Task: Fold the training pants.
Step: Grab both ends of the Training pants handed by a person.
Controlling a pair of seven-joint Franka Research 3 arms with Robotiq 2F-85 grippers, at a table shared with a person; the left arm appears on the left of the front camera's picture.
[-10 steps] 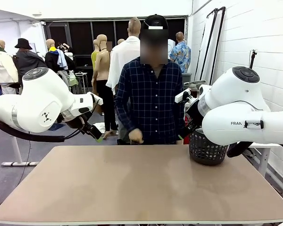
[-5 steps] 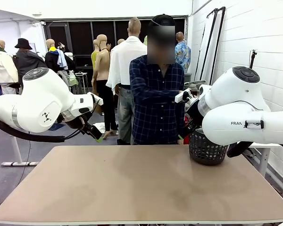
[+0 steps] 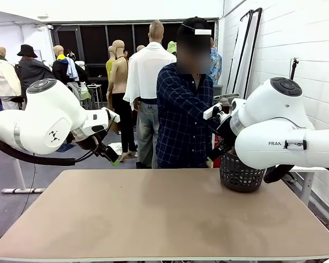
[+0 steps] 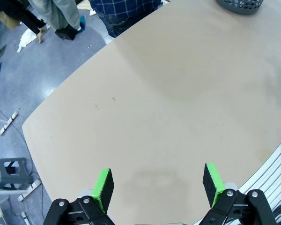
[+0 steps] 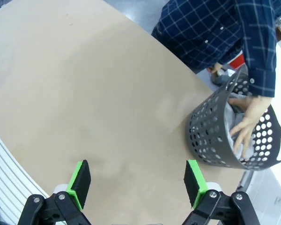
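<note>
One basket (image 5: 210,126) far right on the tabletop (image 3: 153,213). One hand (image 5: 247,123) inside it on one bunched pants (image 5: 228,115), can't tell long axis. My left pincer (image 4: 157,180) and right pincer (image 5: 138,180) both wide, empty.

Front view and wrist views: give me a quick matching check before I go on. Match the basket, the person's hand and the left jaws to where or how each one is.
Things:
1 basket
2 person's hand
3 left jaws

Places or states:
a open, above the table
b at the table's far right corner
c reaching inside the basket

Pairs: 1-b; 2-c; 3-a
</note>
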